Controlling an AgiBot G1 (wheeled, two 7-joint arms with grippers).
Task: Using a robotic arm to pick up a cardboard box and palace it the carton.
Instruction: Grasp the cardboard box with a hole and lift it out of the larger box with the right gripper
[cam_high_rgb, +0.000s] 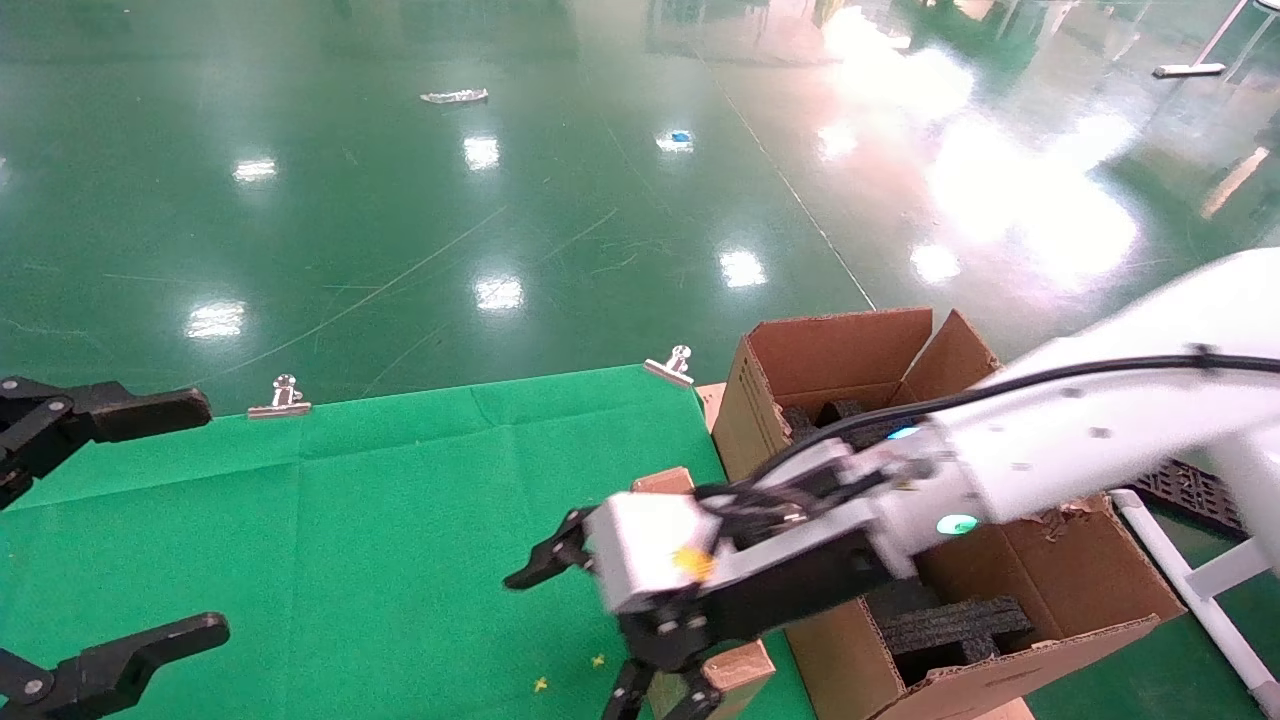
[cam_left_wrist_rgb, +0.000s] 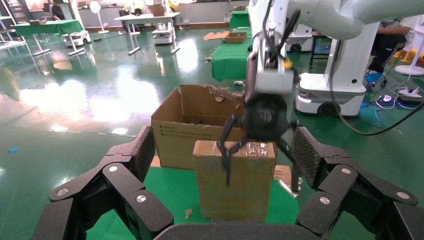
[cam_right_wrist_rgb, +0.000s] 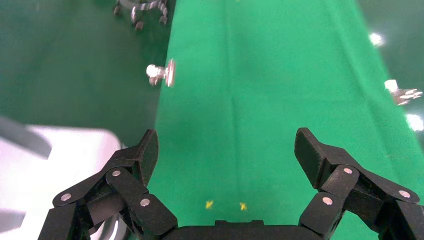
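The slim brown cardboard box (cam_high_rgb: 745, 668) stands upright at the right edge of the green table. My right arm hides most of it in the head view. The left wrist view shows its broad face and taped top (cam_left_wrist_rgb: 235, 187). My right gripper (cam_high_rgb: 590, 640) is open and empty just over the box's top, on the table side. In the left wrist view the right gripper (cam_left_wrist_rgb: 260, 150) has one finger hanging in front of the box's face. The right wrist view (cam_right_wrist_rgb: 225, 150) shows only cloth between the jaws. The carton (cam_high_rgb: 1060, 570) with black foam stands beside the table; it also shows in the left wrist view (cam_left_wrist_rgb: 200, 130). My left gripper (cam_high_rgb: 170, 530) is open at the table's left.
The green cloth (cam_high_rgb: 400, 520) is held by metal clips (cam_high_rgb: 283, 397) at the far edge. Small yellow marks (cam_high_rgb: 540, 684) lie near the front. A white frame (cam_high_rgb: 1200, 590) stands right of the carton. Shiny green floor lies beyond.
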